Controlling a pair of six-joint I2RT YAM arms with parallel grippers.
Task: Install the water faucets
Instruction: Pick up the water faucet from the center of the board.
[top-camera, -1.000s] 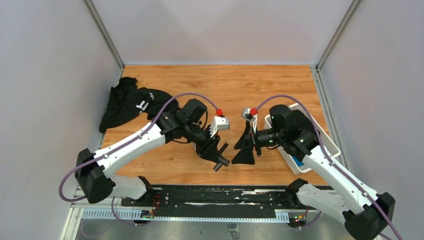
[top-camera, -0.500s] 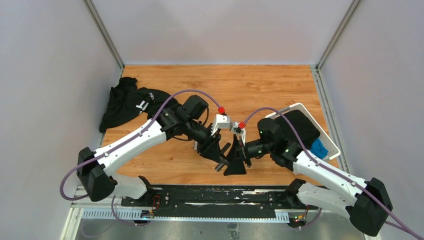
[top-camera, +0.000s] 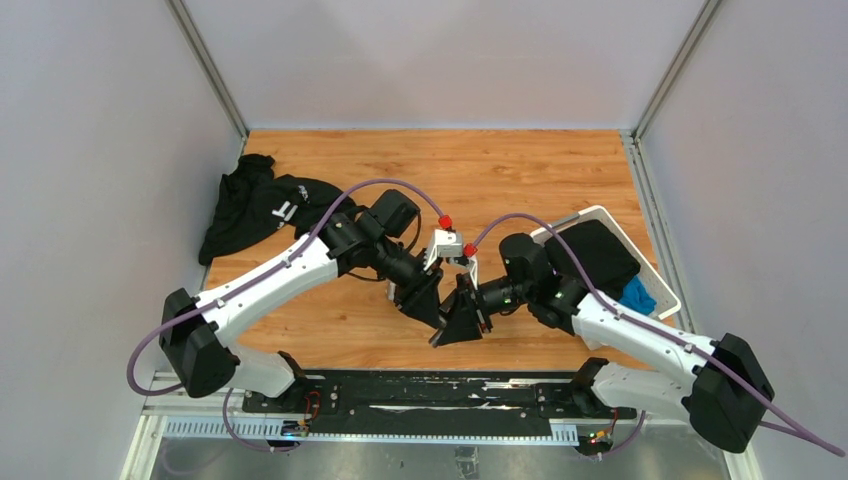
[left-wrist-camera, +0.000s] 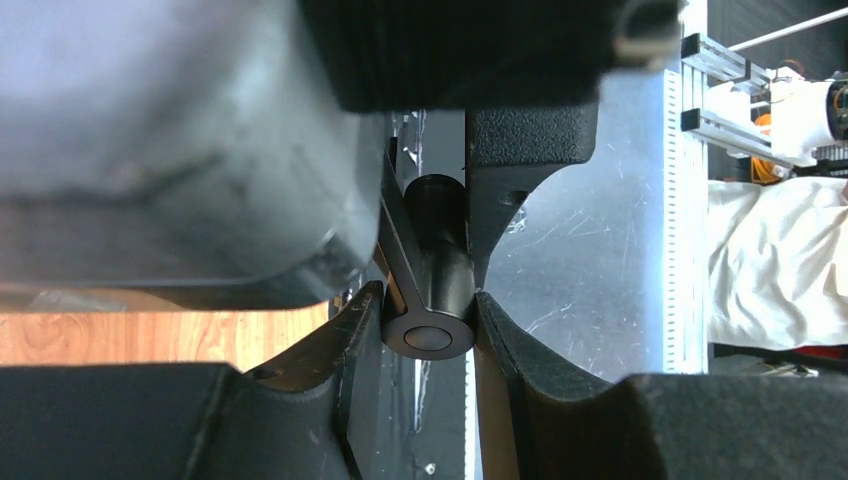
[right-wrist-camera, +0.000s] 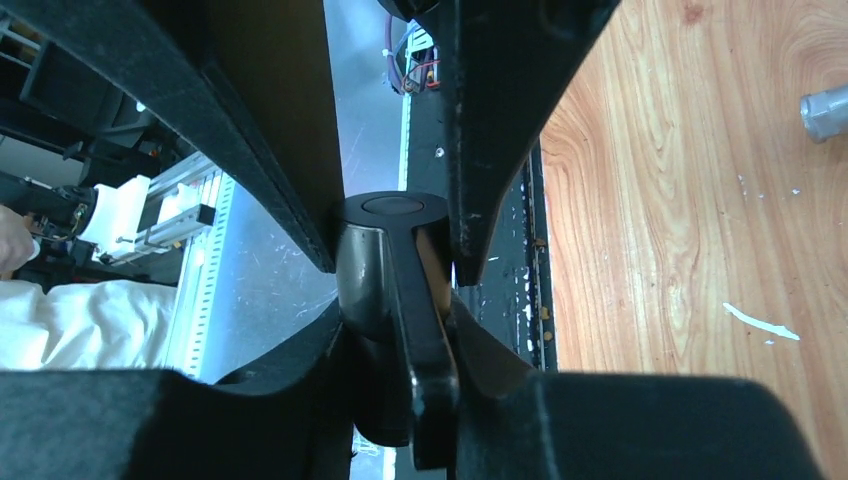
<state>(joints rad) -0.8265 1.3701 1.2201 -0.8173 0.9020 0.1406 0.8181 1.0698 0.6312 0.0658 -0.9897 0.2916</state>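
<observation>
- Jaws of left gripper (left-wrist-camera: 428, 300) clamped on dark faucet piece (left-wrist-camera: 430, 338), over the table's (top-camera: 480, 180) near part.
- Jaws of right gripper (right-wrist-camera: 400, 325) clamped on same piece, from opposite end.

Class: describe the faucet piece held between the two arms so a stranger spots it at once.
Above the wooden table's near edge, the left gripper and right gripper meet. Between them is the faucet piece: a dark cylinder with a flat lever, smaller than the black garment or white basket.
</observation>
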